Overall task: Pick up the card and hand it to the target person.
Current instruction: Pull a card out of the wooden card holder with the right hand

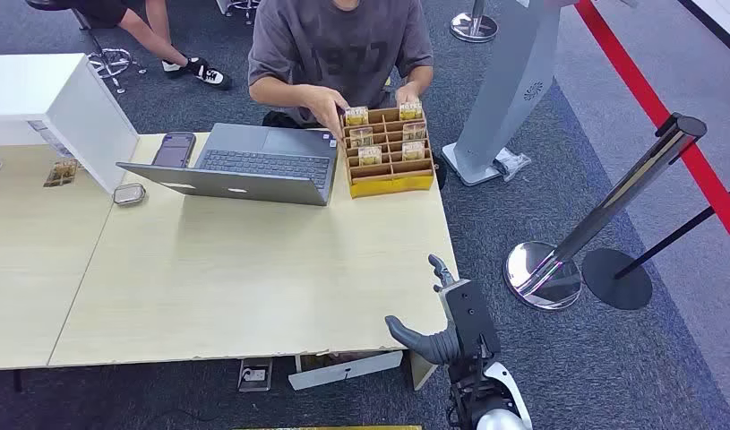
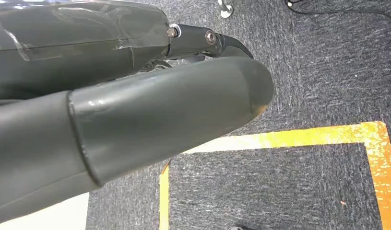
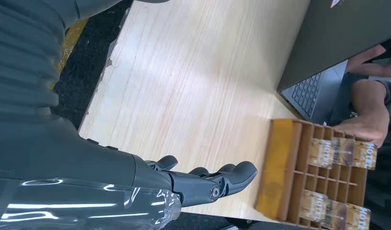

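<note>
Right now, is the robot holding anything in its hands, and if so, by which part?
Nothing in the right hand: it hovers empty near the table corner, fingers apart. The left hand is empty too.

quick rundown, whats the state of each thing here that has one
laptop: lid open, on the table
card rack: cards standing in its slots, a person's hands on it
phone: lying flat, screen dark
right hand: open, holding nothing, by the table's near corner
left hand: open, holding nothing, above the floor

Pale wood-grain surface (image 1: pixel 236 278), matt; cardboard card rack (image 1: pixel 390 184); polished metal stanchion base (image 1: pixel 542 274); my glossy grey plastic right hand (image 1: pixel 437 327).
</note>
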Controlling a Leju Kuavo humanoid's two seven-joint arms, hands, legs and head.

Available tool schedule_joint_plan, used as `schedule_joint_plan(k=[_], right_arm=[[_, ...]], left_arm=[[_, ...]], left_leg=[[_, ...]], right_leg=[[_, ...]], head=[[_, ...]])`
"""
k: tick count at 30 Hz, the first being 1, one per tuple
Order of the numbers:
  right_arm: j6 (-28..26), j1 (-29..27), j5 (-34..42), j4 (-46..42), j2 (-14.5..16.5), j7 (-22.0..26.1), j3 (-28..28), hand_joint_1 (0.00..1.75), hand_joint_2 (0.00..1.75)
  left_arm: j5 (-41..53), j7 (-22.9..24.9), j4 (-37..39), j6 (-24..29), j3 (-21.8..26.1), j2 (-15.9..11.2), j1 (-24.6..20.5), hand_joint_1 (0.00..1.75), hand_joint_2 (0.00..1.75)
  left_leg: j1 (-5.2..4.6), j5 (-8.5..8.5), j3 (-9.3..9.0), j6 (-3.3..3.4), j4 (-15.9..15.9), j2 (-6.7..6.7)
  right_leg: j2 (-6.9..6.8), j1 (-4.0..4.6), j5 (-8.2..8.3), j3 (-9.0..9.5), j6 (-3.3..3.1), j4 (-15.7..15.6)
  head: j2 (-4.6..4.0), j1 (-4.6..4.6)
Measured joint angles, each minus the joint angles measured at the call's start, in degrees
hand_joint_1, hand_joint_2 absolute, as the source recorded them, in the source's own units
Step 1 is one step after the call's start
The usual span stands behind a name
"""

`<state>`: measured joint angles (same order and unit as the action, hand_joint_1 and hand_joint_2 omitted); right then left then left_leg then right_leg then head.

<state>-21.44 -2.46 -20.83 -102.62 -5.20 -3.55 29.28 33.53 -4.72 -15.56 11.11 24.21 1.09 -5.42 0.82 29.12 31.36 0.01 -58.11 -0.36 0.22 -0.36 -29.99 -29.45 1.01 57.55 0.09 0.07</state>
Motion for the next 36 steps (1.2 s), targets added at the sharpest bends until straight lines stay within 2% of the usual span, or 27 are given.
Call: schedule_joint_plan(k=[36], right_arm=[[-0.92, -0.04, -0.24, 0.0, 0.0, -0.8, 0.01, 0.0, 1.75]], left_arm=[[0.27, 0.81, -0.26, 0.12, 1.39, 0.08, -0.02, 0.0, 0.0]], left_leg=[[0.0, 0.0, 0.0, 0.0, 0.0, 0.0]], right_leg=[[0.0, 0.0, 0.0, 0.0, 0.0, 0.0]], head=[[0.0, 0.0]])
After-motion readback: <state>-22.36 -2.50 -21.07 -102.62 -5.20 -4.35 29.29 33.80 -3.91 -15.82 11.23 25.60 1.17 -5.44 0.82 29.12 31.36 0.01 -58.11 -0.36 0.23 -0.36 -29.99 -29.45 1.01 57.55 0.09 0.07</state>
